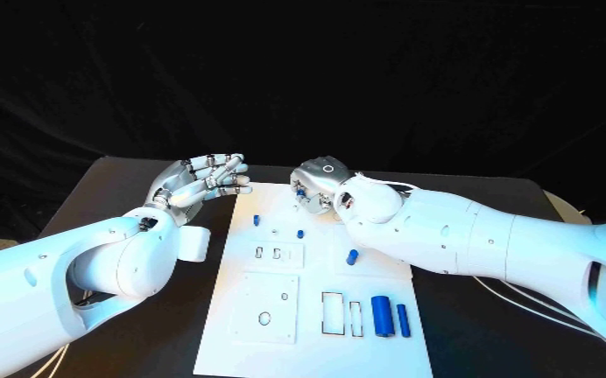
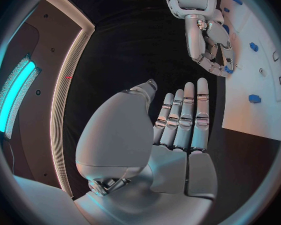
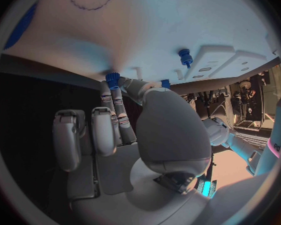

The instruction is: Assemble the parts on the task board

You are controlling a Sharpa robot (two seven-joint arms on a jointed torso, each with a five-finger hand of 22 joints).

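The white task board (image 1: 316, 343) lies in the middle of the black table. My right hand (image 1: 323, 182) hovers over the board's far edge and pinches a small blue part (image 1: 299, 192) at its fingertips; the right wrist view shows that part (image 3: 112, 78) between fingers and thumb, close to the board (image 3: 178, 20). My left hand (image 1: 202, 180) is open with its fingers stretched out, beside the board's far left corner, holding nothing. In the left wrist view the left hand (image 2: 178, 130) lies flat, with the right hand (image 2: 206, 40) beyond it.
On the board lie a small blue peg (image 1: 257, 219), another small piece (image 1: 300, 233), a short cylinder (image 1: 352, 257) and two long blue cylinders (image 1: 383, 315) beside rectangular slots (image 1: 332, 312). A raised square plate (image 1: 268, 306) sits near the front left. Cables (image 1: 531, 304) run along the table's right.
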